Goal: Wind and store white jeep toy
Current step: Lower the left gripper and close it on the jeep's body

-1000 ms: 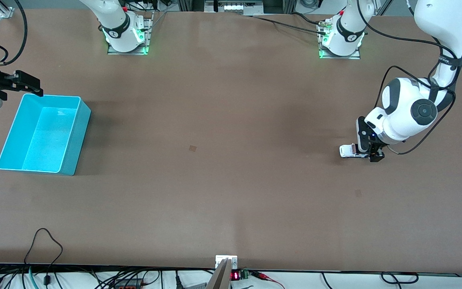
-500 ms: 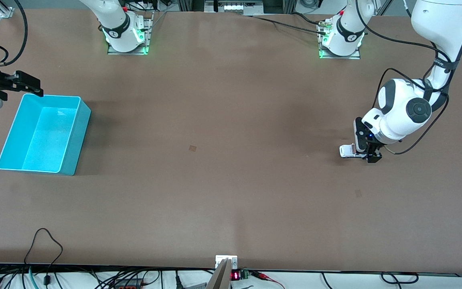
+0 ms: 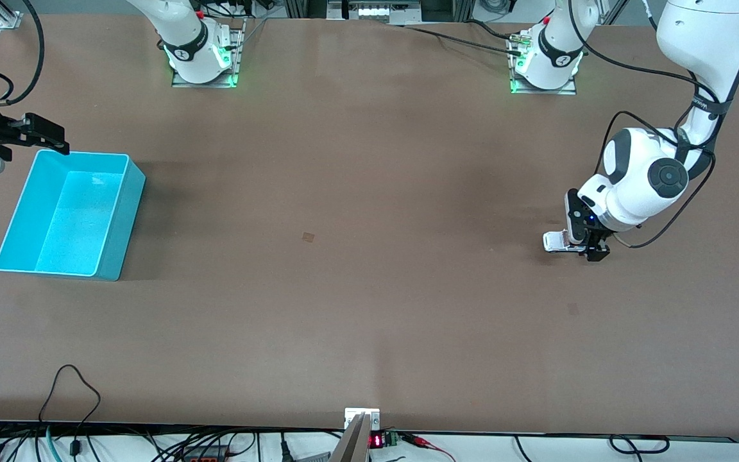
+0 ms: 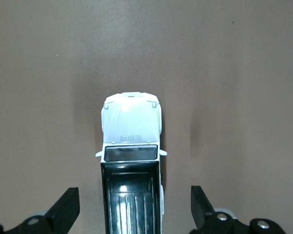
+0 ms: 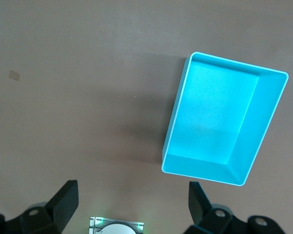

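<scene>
Jaws of left gripper (image 4: pixel 132 209) spread, straddling white jeep toy (image 4: pixel 131 161); right arm waits

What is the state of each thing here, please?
Jeep: upright on the table, between open fingers, not gripped.
Bin: empty, upright, at the right arm's end.
Left gripper: open, down around the jeep.
Right gripper: open, waits high above the table.

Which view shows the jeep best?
The left wrist view: the jeep fills the middle of the picture from above, white hood and black rear roof plain, between the open fingers of the left end effector. In the front view the jeep is tiny and half hidden under that arm. The right wrist view does not show it.
</scene>
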You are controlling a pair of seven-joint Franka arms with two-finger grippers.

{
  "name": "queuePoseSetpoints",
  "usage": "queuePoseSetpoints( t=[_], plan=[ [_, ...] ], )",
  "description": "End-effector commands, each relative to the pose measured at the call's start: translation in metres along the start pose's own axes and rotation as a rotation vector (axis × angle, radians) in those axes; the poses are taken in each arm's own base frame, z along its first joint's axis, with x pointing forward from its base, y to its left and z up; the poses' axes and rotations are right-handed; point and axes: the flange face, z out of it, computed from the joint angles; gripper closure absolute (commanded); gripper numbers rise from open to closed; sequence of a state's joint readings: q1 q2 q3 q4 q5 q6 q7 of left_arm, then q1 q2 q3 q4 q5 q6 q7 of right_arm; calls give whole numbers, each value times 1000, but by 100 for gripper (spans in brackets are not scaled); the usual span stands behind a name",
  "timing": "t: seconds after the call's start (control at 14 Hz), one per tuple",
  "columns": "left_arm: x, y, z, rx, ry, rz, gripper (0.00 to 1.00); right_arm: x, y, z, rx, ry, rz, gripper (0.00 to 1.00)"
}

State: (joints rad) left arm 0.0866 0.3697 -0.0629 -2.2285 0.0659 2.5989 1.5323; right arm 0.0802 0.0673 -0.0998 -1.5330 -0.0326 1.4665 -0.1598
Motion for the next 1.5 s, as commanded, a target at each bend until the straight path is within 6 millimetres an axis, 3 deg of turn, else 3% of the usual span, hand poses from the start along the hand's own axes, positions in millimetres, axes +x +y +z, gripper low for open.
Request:
queuePoseSetpoints(
  t=[0.0, 0.29, 0.5, 0.57, 1.07, 1.43],
  plan=[
    [-4, 2, 8, 1, -3, 21, 0, -3, 1, -2, 17, 0, -4, 0],
    [-4, 2, 9, -2, -4, 22, 1, -3, 1, -2, 17, 0, -4, 0],
    [-4, 2, 9, 0, -7, 29, 11, -3, 1, -2, 17, 0, -4, 0],
    [-3, 2, 9, 0, -14, 41, 20, -3, 1, -2, 17, 0, -4, 0],
    [-3, 2, 9, 0, -14, 42, 46, -3, 1, -2, 17, -2, -6, 0],
    [-4, 1, 8, 0, -15, 41, 52, -3, 1, -2, 17, 0, -6, 0]
  ],
)
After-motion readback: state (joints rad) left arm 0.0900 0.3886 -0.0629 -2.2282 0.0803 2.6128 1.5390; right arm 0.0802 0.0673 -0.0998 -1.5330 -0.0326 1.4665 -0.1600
